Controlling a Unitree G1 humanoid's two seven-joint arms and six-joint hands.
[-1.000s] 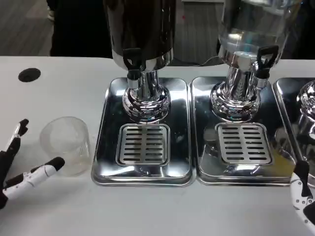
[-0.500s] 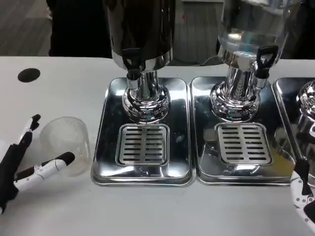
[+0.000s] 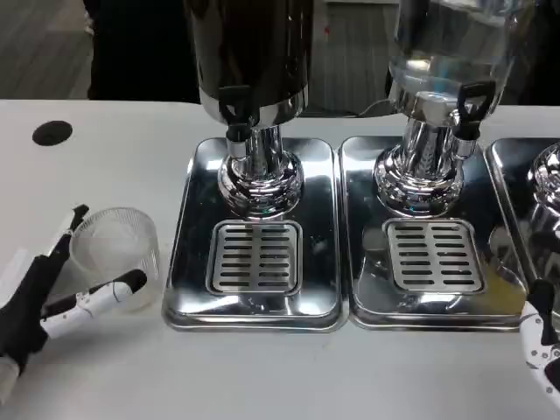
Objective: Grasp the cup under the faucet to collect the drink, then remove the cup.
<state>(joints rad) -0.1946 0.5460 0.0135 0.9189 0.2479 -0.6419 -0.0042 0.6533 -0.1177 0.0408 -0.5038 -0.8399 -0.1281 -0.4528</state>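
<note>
Head view: clear cup [image 3: 116,254] stands on the bench [image 3: 105,149] left of the drip tray [image 3: 254,234]. Left hand [image 3: 48,293] flanks it, fingers [image 3: 105,290] spread, holding nothing. Closing off-centre could tip or squash the light cup.

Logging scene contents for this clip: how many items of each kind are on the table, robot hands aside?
Clear plastic cup: 1
Drink dispensers: 3 (dark one, clear one, a third partly visible at the right edge)
Chrome drip trays: 3 ()
Black round spot on the tabletop: 1
Total: 8
</note>
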